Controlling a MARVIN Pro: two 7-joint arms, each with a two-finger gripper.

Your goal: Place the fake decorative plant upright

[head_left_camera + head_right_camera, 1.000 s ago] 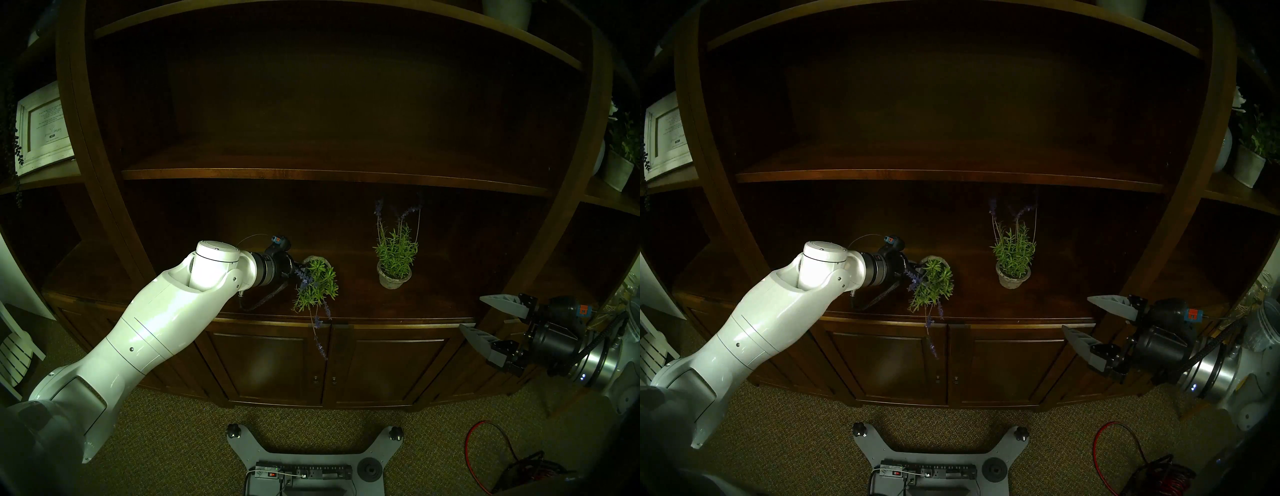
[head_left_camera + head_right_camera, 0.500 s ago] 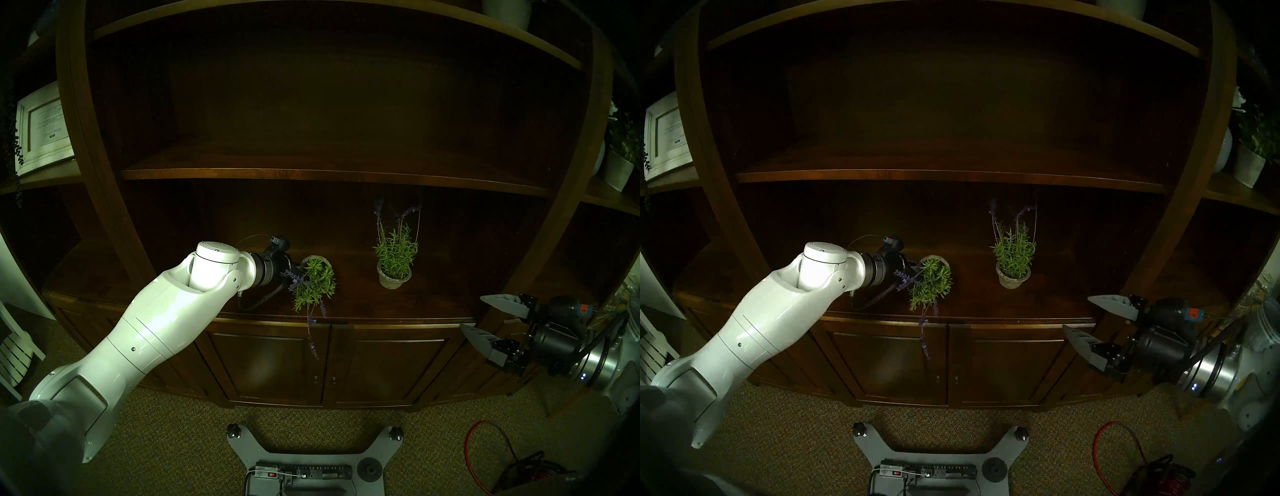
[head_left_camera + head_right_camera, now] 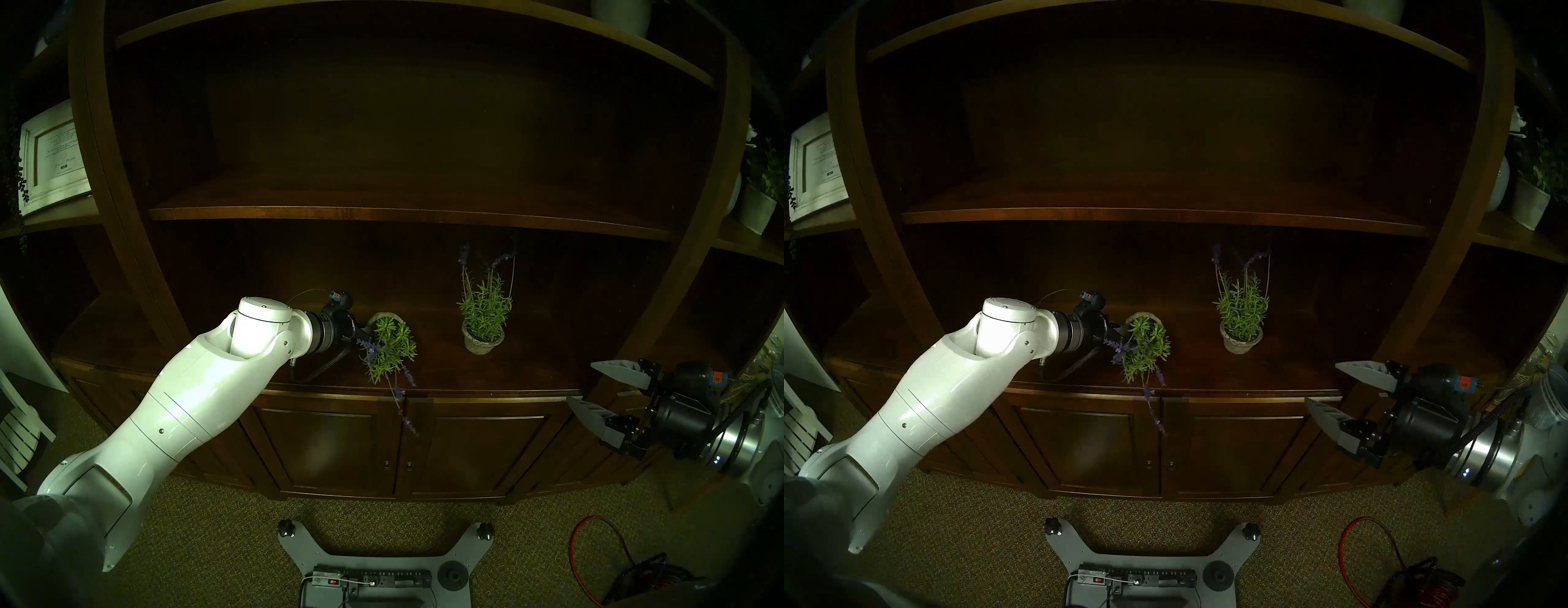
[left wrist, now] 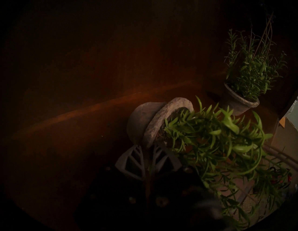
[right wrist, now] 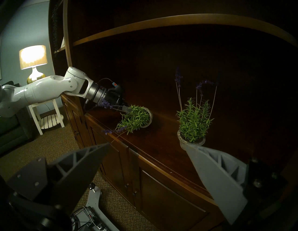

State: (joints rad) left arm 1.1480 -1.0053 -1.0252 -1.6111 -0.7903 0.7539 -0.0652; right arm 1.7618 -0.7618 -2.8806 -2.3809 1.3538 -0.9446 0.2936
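Head views: tipped fake green lavender plant in grey stone pot [image 3: 392, 346] lies on dark wooden cabinet top [image 3: 530, 365], left of upright twin plant [image 3: 483, 316]; purple stems overhang near edge.
Left wrist: left gripper [image 4: 147, 149] pinched on pot rim.
Right wrist: right gripper [image 5: 147, 146] wide apart, empty, near right.

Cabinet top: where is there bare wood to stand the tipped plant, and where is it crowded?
Bare wood lies between the tipped plant and the upright plant, and right of the upright plant to the cabinet post. It is crowded left of the tipped plant, where the left pincer is shut on its pot rim.
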